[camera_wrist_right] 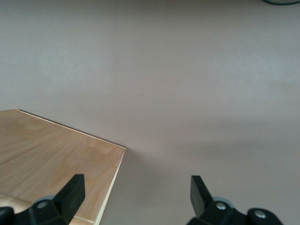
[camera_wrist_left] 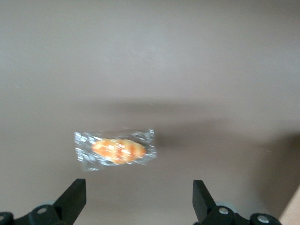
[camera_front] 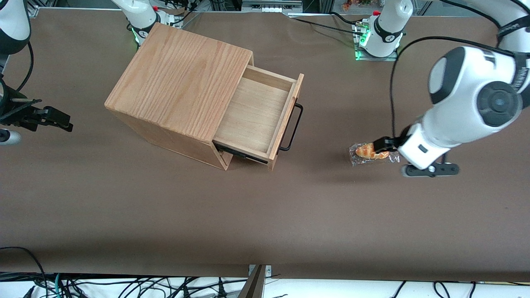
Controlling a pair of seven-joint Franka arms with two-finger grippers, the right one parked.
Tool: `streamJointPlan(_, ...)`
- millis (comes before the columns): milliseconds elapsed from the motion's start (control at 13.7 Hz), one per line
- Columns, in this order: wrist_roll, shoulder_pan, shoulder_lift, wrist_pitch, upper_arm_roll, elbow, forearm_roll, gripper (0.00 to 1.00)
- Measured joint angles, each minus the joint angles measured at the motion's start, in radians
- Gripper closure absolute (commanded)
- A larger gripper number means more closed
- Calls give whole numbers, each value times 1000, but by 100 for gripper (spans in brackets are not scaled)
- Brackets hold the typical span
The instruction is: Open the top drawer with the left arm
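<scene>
While top drawer (camera_front: 256,118) stands open, tool (camera_wrist_left: 139,199) spread above perhaps wrapped pastry (camera_wrist_left: 116,150)

Small orange pastry (camera_front: 368,151) in clear crinkly wrapper lies flat on brown table (camera_front: 165,215), well below the gripper (camera_front: 380,145), whose fingers stand spread wide; no contact. In wrist view pastry (camera_wrist_left: 116,151) sits just ahead of the tips, nearer one finger than the other. Oak-grain cube cabinet (camera_front: 178,78) stands well apart from gripper, twd parked arm's end. Tangle of black cables (camera_front: 124,285) along table edge nearest front cam, far from gripper.
</scene>
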Motion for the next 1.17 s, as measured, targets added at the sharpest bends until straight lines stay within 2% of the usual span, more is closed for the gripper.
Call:
streamJointPlan(291, 213, 6, 0, 0, 120, -1, 0, 0)
streamJointPlan(729, 416, 73, 0, 58, 143, -8, 0, 0)
streamJointPlan(1166, 442, 85, 0, 74, 194, -12, 0, 0)
